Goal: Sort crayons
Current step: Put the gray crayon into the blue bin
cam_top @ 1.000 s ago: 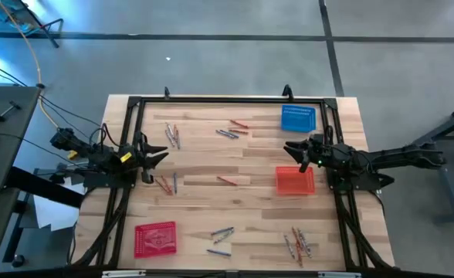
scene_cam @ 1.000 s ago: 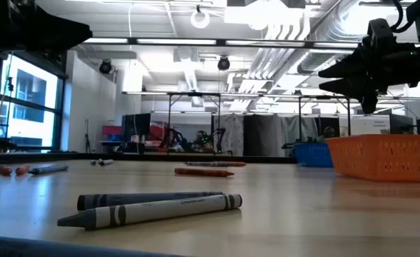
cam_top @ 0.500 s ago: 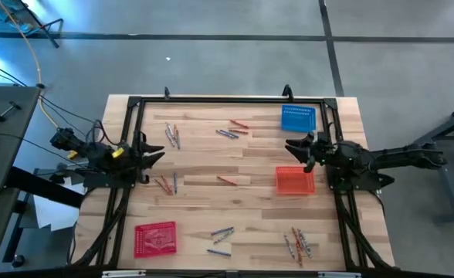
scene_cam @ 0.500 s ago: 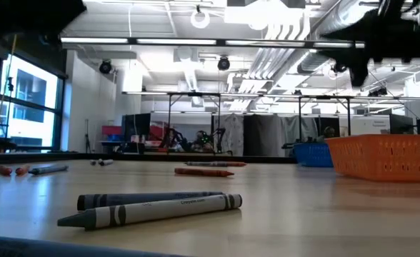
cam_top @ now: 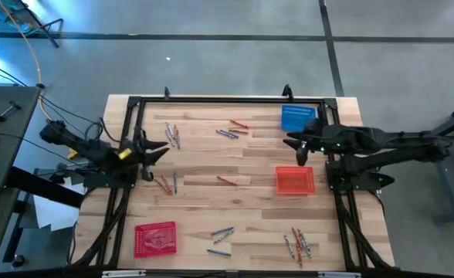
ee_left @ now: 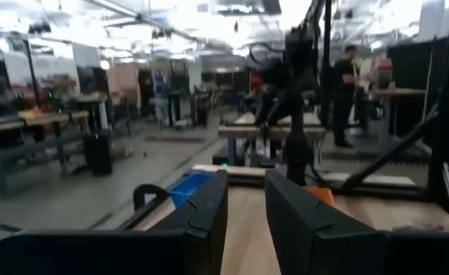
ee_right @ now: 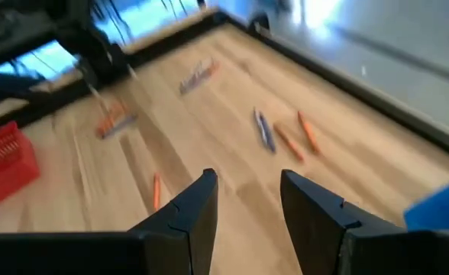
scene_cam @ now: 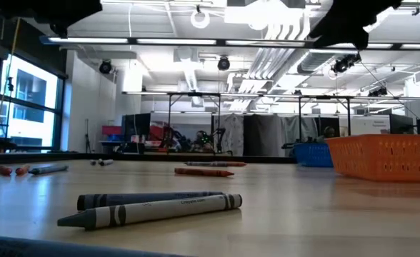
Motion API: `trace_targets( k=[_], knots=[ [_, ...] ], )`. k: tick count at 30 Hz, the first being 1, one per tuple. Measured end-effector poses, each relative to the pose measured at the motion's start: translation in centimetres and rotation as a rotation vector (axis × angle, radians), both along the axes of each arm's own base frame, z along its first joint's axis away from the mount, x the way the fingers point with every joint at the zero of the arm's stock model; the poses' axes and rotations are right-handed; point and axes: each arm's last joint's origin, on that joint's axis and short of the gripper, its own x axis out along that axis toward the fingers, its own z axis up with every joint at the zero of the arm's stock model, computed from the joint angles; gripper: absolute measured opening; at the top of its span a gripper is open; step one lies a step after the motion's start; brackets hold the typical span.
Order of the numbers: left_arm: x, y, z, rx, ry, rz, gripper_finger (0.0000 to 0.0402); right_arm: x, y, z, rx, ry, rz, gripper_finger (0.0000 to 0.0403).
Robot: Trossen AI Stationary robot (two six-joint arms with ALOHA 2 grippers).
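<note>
My right pincer (cam_top: 293,143): parted, empty (beside the blue basket (cam_top: 297,117)).
My left pincer (cam_top: 160,149): narrowly parted, empty.
Crayons (cam_top: 227,133): scattered on bench (cam_top: 250,166).

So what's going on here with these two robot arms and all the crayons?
The two arms are sorting crayons, and right now neither holds one. The crayons lie scattered in small clusters over the wooden table. The left gripper hovers at the table's left side, its jaws apart and empty. The right gripper hangs between the blue basket and the orange-red basket, jaws open. Another red basket sits at the near left corner.
</note>
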Motion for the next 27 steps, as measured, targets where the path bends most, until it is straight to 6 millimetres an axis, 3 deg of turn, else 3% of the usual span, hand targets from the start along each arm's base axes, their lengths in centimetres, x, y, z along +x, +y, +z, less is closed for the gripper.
trace_targets(
  k=[5, 12, 20, 27],
  knots=[
    [1.9, -0.9, 1.8, -0.007, 0.050, -0.005, 0.0076, 1.4, 0.2, 1.9, 0.091, 0.167, -0.014, 0.0140],
    [4.8, -2.4, 3.7, 0.029, 0.171, -0.004, 0.0076, 3.6, 0.2, 3.6, 0.083, 0.355, -0.018, 0.0140],
    [7.2, -3.6, 2.9, -0.001, 0.361, 0.005, 0.0076, 4.5, 1.6, 0.8, 0.286, 0.666, 0.033, 0.0140],
    [8.0, -3.9, 2.1, -0.021, 0.394, 0.010, 0.0076, 4.7, 4.5, -1.1, 0.544, 0.868, 0.007, 0.0140]
  ],
)
